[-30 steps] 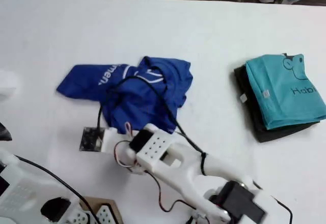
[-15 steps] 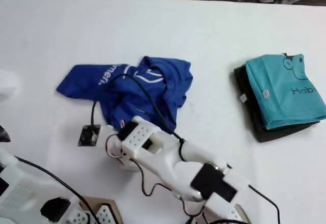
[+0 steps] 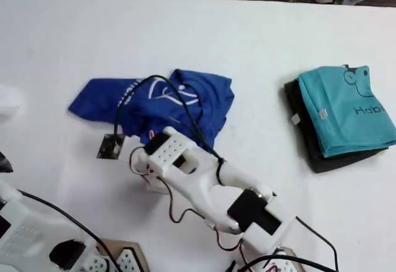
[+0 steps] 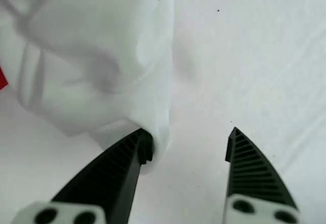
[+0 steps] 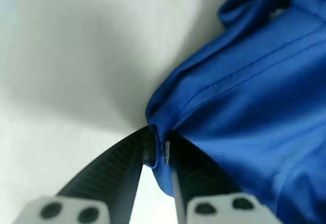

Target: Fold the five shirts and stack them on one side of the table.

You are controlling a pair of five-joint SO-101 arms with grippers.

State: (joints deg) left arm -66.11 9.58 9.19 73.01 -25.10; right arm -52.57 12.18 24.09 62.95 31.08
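On the white table point(image 3: 247, 31), we see a folded teal shirt point(image 3: 346, 108) lying on a folded black shirt point(image 3: 315, 154) near the right side. Both are well apart from the crumpled blue shirt point(image 3: 207, 99) in the middle. A black cable point(image 3: 154, 77) loops over the blue cloth and ends at a small dark square part point(image 3: 111, 146) just beside it. The right arm point(image 3: 210, 188) stretches from the near edge toward the shirt, and its white wrist hides the shirt's near hem. The right gripper point(image 5: 159, 150) is pinching a folded edge of the blue shirt, with its jaws pressed on the cloth. The left gripper point(image 4: 189, 142) hangs over bare table with its jaws spread wide, one tip against a white cloth shirt point(image 4: 97, 56).
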